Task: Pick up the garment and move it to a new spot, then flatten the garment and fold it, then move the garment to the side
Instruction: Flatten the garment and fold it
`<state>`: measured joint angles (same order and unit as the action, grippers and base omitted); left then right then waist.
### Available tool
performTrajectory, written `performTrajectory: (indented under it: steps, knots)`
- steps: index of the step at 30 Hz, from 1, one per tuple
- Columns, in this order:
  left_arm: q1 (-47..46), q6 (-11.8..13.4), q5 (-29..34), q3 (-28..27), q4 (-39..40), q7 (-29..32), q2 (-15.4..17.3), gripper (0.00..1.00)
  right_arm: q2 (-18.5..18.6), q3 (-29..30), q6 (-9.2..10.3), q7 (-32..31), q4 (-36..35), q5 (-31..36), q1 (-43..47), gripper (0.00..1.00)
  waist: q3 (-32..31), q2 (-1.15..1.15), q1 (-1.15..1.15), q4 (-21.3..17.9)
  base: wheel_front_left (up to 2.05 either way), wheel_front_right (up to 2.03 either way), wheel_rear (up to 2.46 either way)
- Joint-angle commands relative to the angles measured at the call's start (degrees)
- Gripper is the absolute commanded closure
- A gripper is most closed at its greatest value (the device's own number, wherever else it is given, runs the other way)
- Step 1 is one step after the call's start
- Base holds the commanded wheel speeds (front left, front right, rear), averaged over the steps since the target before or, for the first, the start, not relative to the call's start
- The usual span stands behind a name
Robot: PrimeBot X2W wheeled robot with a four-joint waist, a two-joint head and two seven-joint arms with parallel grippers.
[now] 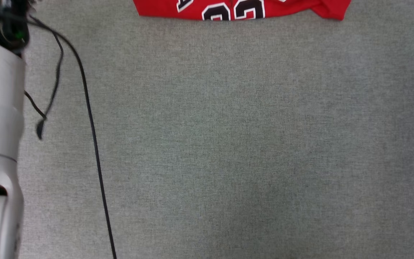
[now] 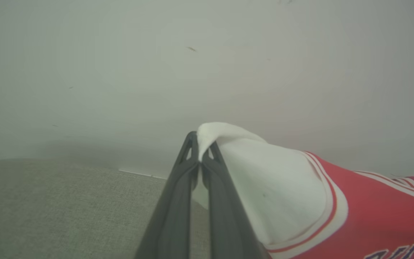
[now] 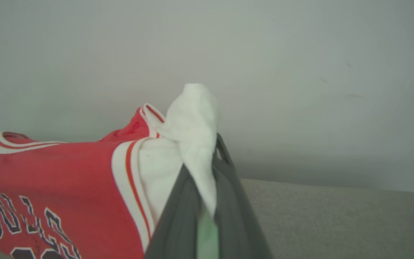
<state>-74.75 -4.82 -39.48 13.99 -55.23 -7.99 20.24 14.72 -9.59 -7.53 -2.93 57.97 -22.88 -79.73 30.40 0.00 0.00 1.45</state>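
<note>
Red, soft and light, the garment [image 1: 293,9] sat at the tabletop's [image 1: 228,144] far side, its shoulders raised by 2 white sleeves [image 2: 275,180]. Left claw [image 2: 200,158] and right claw [image 3: 208,156] each clamped tight on 1 sleeve tip. It would likely sag and drag easily. Nearer tabletop gave room; a cable [image 1: 88,108] trailed left.

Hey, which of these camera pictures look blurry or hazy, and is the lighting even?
Head view: evenly lit, grey surface crisp, thin cable at upper left smeared. Left wrist view: hazy, washed-out background; the garment soft. Right wrist view: right hand close and blurred, lettering readable.
</note>
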Motion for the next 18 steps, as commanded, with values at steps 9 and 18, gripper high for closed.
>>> performTrajectory:
  steps: [9,18]
  knots:
    - [15.86,-2.3,-3.39,-0.16,0.08,-5.21,-1.7,1.0,2.63,-6.67,0.07,2.2,-5.13,-10.17,18.85,1.0,-6.07,0.0,0.0,-0.18,0.0,0.0,0.0]
    - [34.77,-2.58,-3.1,0.0,6.06,-7.2,-1.01,1.0,5.79,-10.42,0.08,3.64,-12.85,-16.76,36.56,1.0,-14.82,0.0,0.0,-0.95,0.0,0.0,0.0]
